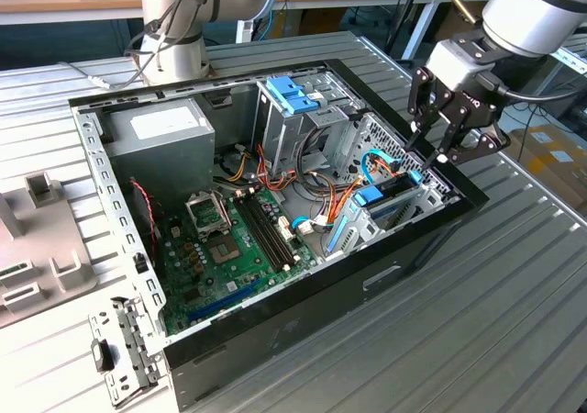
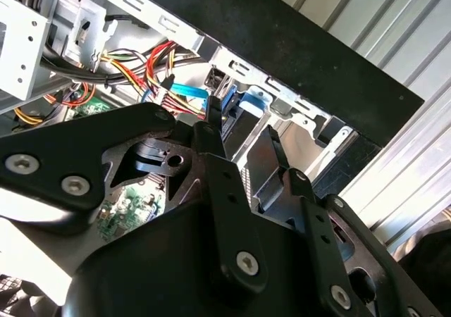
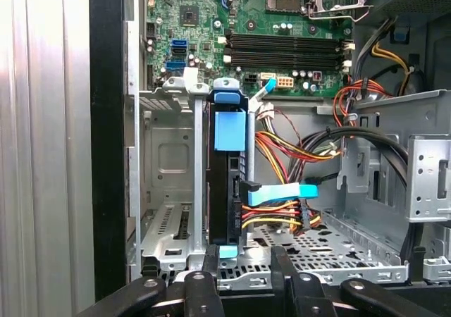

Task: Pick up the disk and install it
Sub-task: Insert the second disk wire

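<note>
The disk (image 1: 383, 199) stands on edge in the metal bay at the case's front corner, on the exterior view's right. Its dark body and bright blue rail tabs show in the first wrist view (image 3: 229, 131) and the second wrist view (image 2: 251, 108). A flat blue cable (image 3: 282, 191) and coloured wires run right beside it. My gripper (image 1: 424, 154) hangs just above the disk, open, with nothing between its fingers. The two black fingertips (image 3: 211, 259) point down at the bay, spread about as wide as the disk, and the gripper (image 2: 243, 139) is apart from it.
The open computer case (image 1: 404, 262) lies on a ribbed metal table. Inside are the motherboard (image 1: 229, 243), a grey power supply (image 1: 156, 130) and a tall drive cage with a light blue bracket (image 1: 292, 94). A second arm's base (image 1: 174, 50) stands behind. Loose metal parts (image 1: 119, 353) lie at the front left.
</note>
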You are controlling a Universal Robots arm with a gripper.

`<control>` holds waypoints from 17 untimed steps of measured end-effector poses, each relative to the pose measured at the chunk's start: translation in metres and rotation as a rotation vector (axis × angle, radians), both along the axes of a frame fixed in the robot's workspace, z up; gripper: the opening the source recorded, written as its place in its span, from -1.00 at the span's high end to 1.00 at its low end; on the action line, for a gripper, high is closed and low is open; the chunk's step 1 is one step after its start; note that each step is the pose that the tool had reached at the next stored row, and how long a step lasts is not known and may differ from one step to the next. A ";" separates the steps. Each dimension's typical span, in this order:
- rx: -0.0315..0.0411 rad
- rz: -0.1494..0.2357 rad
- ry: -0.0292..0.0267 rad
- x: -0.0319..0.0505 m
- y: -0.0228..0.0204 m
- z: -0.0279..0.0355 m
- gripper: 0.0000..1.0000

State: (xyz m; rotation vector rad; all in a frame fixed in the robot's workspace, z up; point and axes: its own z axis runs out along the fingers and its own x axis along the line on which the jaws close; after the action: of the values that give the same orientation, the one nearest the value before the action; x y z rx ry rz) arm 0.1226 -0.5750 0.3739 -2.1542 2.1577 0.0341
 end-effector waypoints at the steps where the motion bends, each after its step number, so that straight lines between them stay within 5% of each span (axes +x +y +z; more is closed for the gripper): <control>1: 0.0000 0.000 -0.0001 -0.0010 0.0000 0.0000 0.15; 9: 0.0001 0.000 -0.0013 -0.0118 0.0000 0.0000 0.15; 17: 0.0002 0.000 -0.0026 -0.0310 0.0000 -0.0001 0.15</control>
State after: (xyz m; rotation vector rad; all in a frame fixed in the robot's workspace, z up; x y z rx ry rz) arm 0.0916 -0.5750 0.3738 -2.1529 2.1563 0.0315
